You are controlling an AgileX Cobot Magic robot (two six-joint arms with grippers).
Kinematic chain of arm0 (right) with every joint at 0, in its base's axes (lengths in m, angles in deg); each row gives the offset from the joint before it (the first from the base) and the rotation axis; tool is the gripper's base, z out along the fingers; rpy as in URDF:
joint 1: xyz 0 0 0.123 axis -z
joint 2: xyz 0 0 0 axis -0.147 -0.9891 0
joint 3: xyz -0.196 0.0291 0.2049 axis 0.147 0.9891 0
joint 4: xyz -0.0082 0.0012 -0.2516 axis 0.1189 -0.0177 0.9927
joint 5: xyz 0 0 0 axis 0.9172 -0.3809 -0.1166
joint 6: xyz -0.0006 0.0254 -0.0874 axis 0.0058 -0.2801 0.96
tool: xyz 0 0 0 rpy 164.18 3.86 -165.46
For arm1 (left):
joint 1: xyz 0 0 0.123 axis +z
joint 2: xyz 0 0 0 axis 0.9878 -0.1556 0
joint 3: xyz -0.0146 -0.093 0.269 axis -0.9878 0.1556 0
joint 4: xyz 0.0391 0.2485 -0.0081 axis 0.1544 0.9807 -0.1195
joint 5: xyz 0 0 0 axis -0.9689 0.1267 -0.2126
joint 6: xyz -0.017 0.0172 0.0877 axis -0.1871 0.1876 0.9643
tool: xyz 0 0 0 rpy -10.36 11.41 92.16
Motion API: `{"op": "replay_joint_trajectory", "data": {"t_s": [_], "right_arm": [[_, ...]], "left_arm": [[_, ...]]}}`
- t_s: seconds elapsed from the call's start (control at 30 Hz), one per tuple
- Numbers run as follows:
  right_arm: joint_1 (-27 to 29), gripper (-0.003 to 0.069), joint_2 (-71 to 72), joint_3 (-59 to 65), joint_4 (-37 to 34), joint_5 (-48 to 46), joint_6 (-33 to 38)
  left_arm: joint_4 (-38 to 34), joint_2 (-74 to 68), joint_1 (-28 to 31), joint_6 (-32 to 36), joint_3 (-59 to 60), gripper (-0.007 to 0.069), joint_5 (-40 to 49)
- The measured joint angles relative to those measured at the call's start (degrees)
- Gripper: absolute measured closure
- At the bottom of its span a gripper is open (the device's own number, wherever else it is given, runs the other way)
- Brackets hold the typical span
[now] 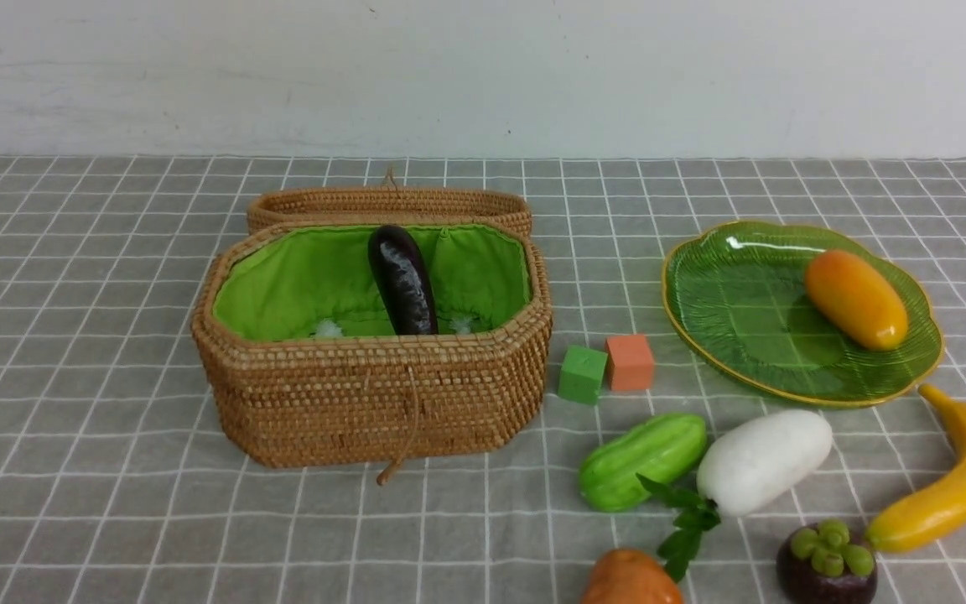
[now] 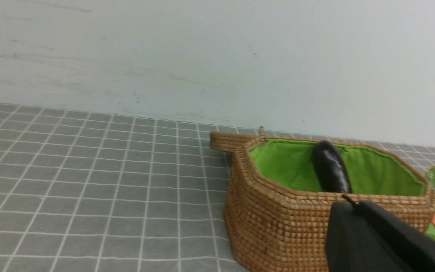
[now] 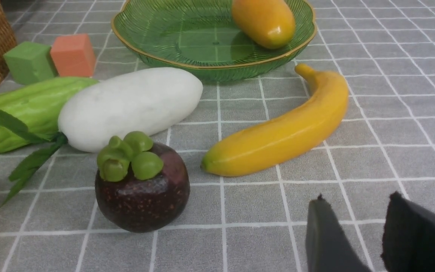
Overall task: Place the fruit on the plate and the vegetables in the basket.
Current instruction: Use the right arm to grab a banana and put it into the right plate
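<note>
Mango (image 1: 856,299) sits on the plate (image 1: 785,327), toward its right side; rest of the dish is bare, likely enough for the other two fruits. Banana (image 1: 948,486) lies on the cloth (image 1: 466,537) just off the rim, mangosteen (image 1: 828,564) beside its near end. Eggplant (image 1: 403,281) leans upright in the basket (image 1: 374,403), probably propped by the lining; lid is folded back, so the mouth is open from above. Gourd (image 1: 642,461), radish (image 1: 764,461) and potato-like lump (image 1: 631,579) are out on the cloth. Gourd and radish lie close, so one could nudge the other.

Right gripper (image 3: 353,196): fingers apart, nothing between, near the banana. Left gripper (image 2: 349,200): pressed together, holding nothing. Cubes (image 1: 606,369) by the basket narrow the low route; lifting over the wall looks safer. Banana has open cloth on its outer side.
</note>
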Motion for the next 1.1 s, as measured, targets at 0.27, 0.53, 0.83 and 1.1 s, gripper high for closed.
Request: {"op": "replay_joint_trajectory", "data": {"t_s": [0.27,0.53,0.83,1.1], "right_arm": [[0.00,0.0417,0.00,0.00,0.00,0.00,0.00],[0.00,0.0417,0.00,0.00,0.00,0.00,0.00],[0.00,0.0417,0.00,0.00,0.00,0.00,0.00],[0.00,0.0417,0.00,0.00,0.00,0.00,0.00]], "left_arm": [[-4.55,0.73,3.29,0.78,15.07,0.0629,-4.98],[-3.46,0.73,2.14,0.82,16.25,0.0622,4.40],[-3.43,0.73,1.88,0.82,16.25,0.0614,4.40],[-3.39,0.73,1.88,0.82,16.25,0.0605,4.44]]}}
